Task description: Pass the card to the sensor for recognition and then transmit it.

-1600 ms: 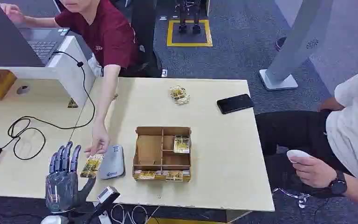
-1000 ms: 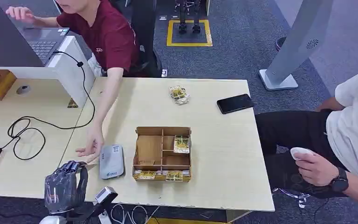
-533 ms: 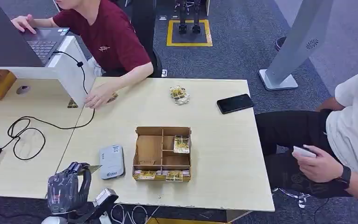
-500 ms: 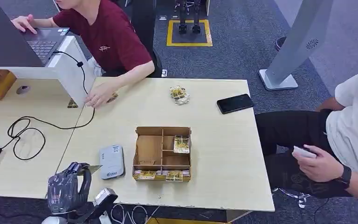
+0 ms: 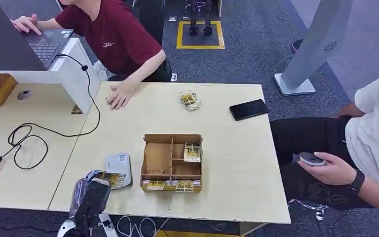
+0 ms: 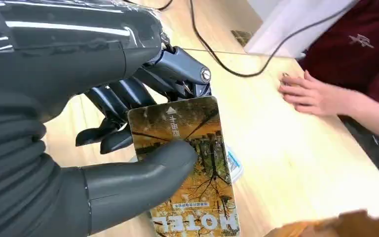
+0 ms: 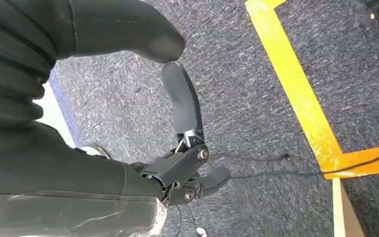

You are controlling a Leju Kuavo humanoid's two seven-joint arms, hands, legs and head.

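card [image 5: 112, 179] now over sensor [image 5: 120, 165] (box [image 5: 172, 160] beside)

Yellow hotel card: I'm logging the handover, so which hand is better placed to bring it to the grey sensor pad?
Left. The left hand already holds the yellow hotel card right over the grey sensor pad; the right hand hangs over carpet.

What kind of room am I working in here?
Probably an office or robot test lab: a person types on a laptop at light wooden desks, the floor is grey carpet with a yellow taped square, and a second person sits beside the desk.
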